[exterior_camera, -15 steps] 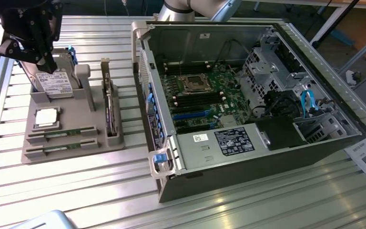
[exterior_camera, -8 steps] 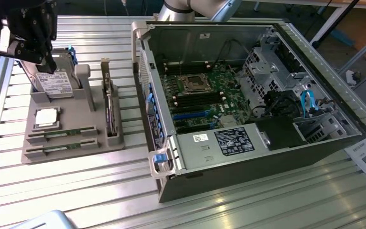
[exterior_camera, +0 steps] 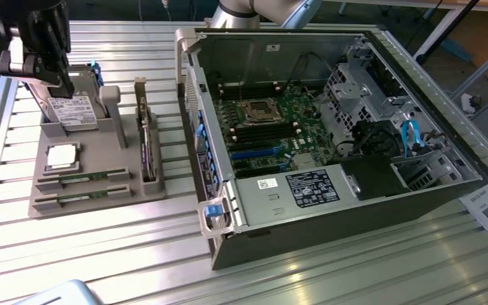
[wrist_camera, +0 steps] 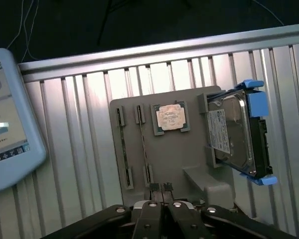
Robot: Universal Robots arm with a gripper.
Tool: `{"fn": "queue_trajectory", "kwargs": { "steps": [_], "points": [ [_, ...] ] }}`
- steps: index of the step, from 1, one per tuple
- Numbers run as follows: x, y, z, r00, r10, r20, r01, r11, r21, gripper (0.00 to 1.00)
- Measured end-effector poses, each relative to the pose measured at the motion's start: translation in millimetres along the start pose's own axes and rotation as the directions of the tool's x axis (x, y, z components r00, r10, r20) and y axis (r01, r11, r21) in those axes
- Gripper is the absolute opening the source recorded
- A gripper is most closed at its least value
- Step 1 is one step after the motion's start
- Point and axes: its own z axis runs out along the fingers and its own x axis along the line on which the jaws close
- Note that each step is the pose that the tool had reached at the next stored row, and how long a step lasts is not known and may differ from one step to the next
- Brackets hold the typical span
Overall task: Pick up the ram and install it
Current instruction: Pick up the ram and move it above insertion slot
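Two green ram sticks (exterior_camera: 83,177) (exterior_camera: 81,196) lie side by side on edge in slots at the near end of a grey holder block (exterior_camera: 100,208). In the wrist view the same ram sticks (wrist_camera: 123,149) (wrist_camera: 143,144) run along the holder (wrist_camera: 189,154). My gripper (exterior_camera: 51,76) hangs above the holder's far end, over the hard drive, well apart from the ram. Its fingertips (wrist_camera: 161,189) are pressed together with nothing between them. The open computer case (exterior_camera: 312,210) holds the motherboard (exterior_camera: 269,127) with dark memory slots beside the processor socket.
The holder also carries a hard drive in blue rails (exterior_camera: 72,109) (wrist_camera: 236,132), a silver processor chip (exterior_camera: 61,155) (wrist_camera: 170,118) and a dark expansion card standing on edge (exterior_camera: 147,149). A tablet (wrist_camera: 5,119) lies on the slatted metal table (exterior_camera: 74,254). Cables fill the case's right side.
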Motion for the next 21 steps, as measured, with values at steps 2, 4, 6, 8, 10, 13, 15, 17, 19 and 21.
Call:
{"fn": "queue_trajectory", "kwargs": {
  "steps": [2, 4, 6, 8, 10, 13, 15, 17, 19, 21],
  "points": [
    [0.0, 0.0, 0.0, 1.0000, -0.001, -0.0001, 0.001, 1.0000, -0.0001, 0.10],
    [0.0, 0.0, 0.0, 0.9999, -0.010, -0.0005, 0.010, 0.9999, -0.0003, 0.10],
    [0.0, 0.0, 0.0, 0.9995, -0.031, -0.0013, 0.031, 0.9995, -0.0007, 0.10],
    [0.1, 0.0, 0.0, 0.9987, -0.050, -0.0022, 0.050, 0.9988, -0.0012, 0.10],
    [0.1, 0.0, 0.0, 0.9987, -0.051, -0.0023, 0.051, 0.9987, -0.0013, 0.10],
    [0.1, 0.0, 0.0, 0.9987, -0.051, -0.0023, 0.051, 0.9987, -0.0012, 0.10],
    [0.1, 0.0, 0.0, 0.9987, -0.051, -0.0023, 0.051, 0.9987, -0.0013, 0.10],
    [0.4, 0.0, 0.0, 0.9987, -0.051, -0.0022, 0.051, 0.9987, -0.0013, 0.10],
    [1.1, -0.2, 0.0, 0.9987, -0.051, -0.0022, 0.051, 0.9987, -0.0012, 0.10],
    [2.1, -0.3, 0.0, 0.9987, -0.051, -0.0023, 0.051, 0.9987, -0.0012, 0.10]
  ]
}}
